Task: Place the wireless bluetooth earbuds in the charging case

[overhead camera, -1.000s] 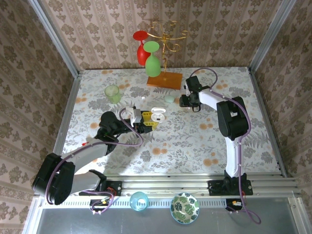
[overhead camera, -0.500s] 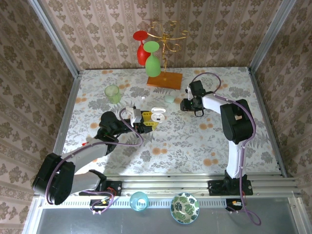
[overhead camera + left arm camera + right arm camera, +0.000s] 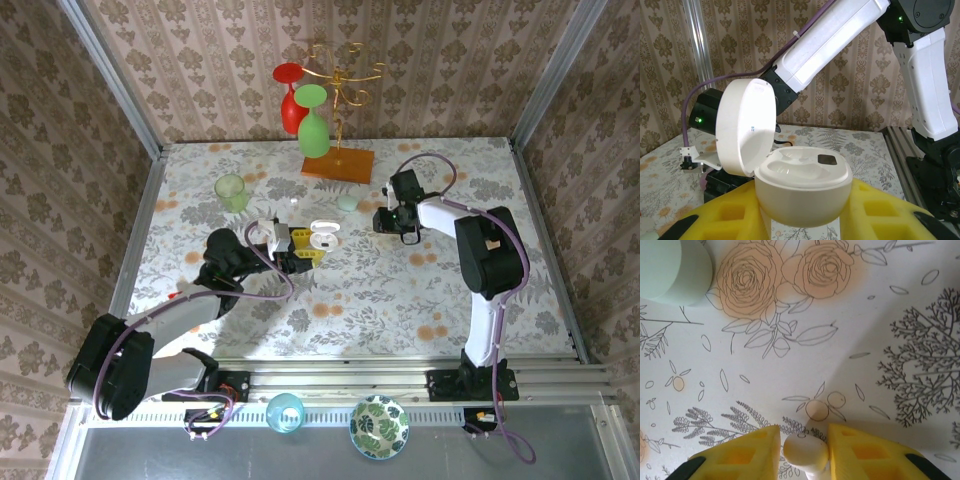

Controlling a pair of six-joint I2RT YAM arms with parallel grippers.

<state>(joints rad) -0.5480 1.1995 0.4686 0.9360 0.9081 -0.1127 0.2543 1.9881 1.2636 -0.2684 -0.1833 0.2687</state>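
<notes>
My left gripper (image 3: 802, 212) is shut on the white egg-shaped charging case (image 3: 802, 185), gripping its lower half between yellow fingers (image 3: 890, 212). The lid (image 3: 745, 127) is swung open to the left and both moulded wells look bare. From above, the case (image 3: 322, 236) sits mid-table with the left gripper (image 3: 303, 246) beside it. My right gripper (image 3: 804, 431) is closing on a whitish earbud (image 3: 805, 451), which is between the yellow pads above the flowered cloth. From above, the right gripper (image 3: 398, 222) is right of the case.
A mint-green oval case (image 3: 670, 267) lies on the cloth ahead-left of my right gripper, also seen from above (image 3: 347, 203). A green cup (image 3: 231, 191) stands at the left. A wooden-based gold rack (image 3: 338, 165) with red and green glasses stands at the back.
My right gripper has shifted a little toward the near edge, and its jaws have narrowed onto the earbud. The left arm and case have not moved.
</notes>
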